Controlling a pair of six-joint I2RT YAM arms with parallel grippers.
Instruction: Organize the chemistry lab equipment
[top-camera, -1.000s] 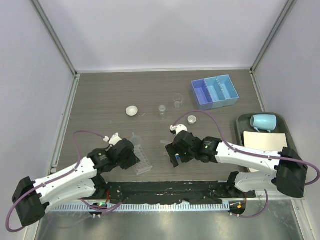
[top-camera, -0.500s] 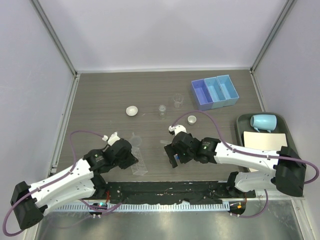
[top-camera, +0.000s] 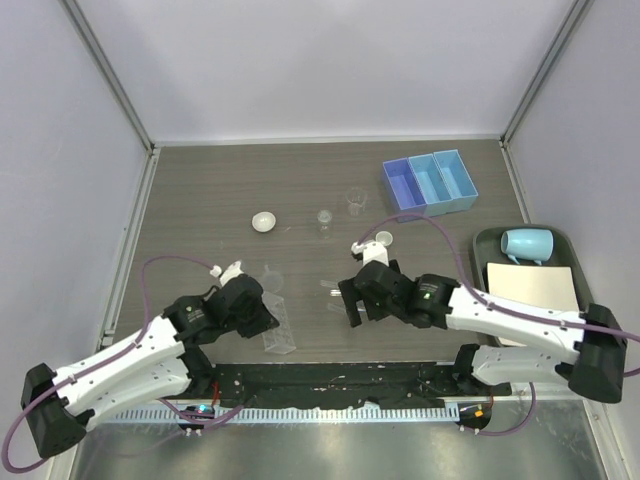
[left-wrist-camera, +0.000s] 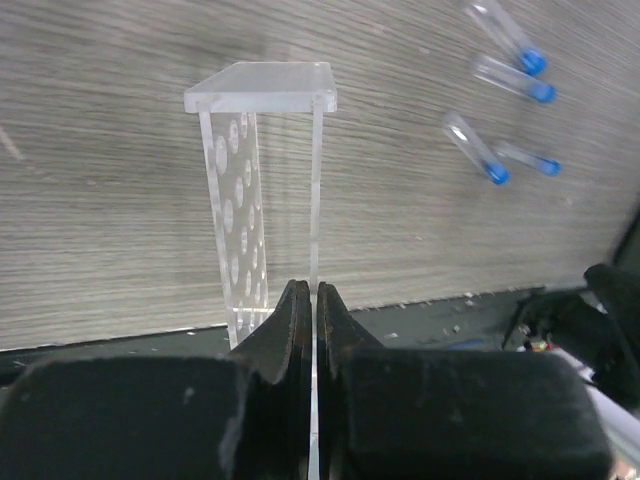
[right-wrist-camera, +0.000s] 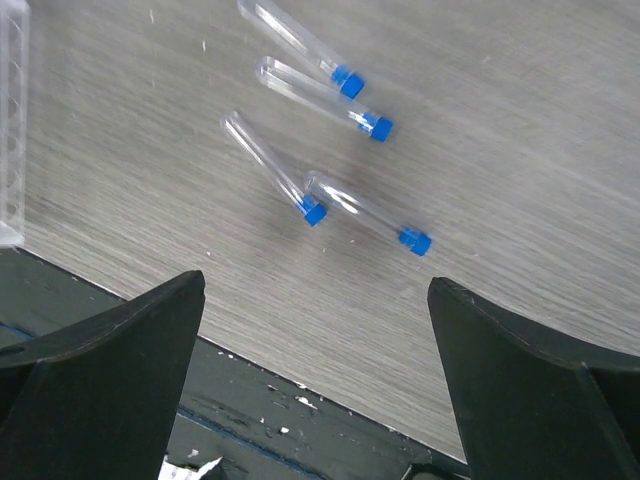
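Left claw (left-wrist-camera: 316, 296): clamped tight on one thin side wall of the clear plastic tube rack (left-wrist-camera: 262, 150). The fingers almost meet, with only the clear plate between them. The rack sticks straight out ahead of the claw, its perforated plate left of the pinched wall and its end plate farthest from the claw. In the top view the rack sits near the front edge of the desk (top-camera: 200, 190), just right of the left claw. Can't tell if it rests on the desk or is lifted.

Right claw (right-wrist-camera: 316, 282): spread wide, gripping nothing, hovering over the desk. Four small clear blue-capped tubes (right-wrist-camera: 320, 98) lie flat ahead of it in a loose cluster, caps toward lower right in the wrist view. None touches a finger.

Mid-desk: two tiny clear beakers (top-camera: 356, 201) stand upright. One of the small white round dishes (top-camera: 264, 221) lies left of them, the other just beyond the right wrist. The blue three-compartment tray (top-camera: 430, 183) is at far right. The pale blue mug (top-camera: 527, 244) lies on the dark green tray (top-camera: 487, 245) beside the white sheet (top-camera: 530, 285).
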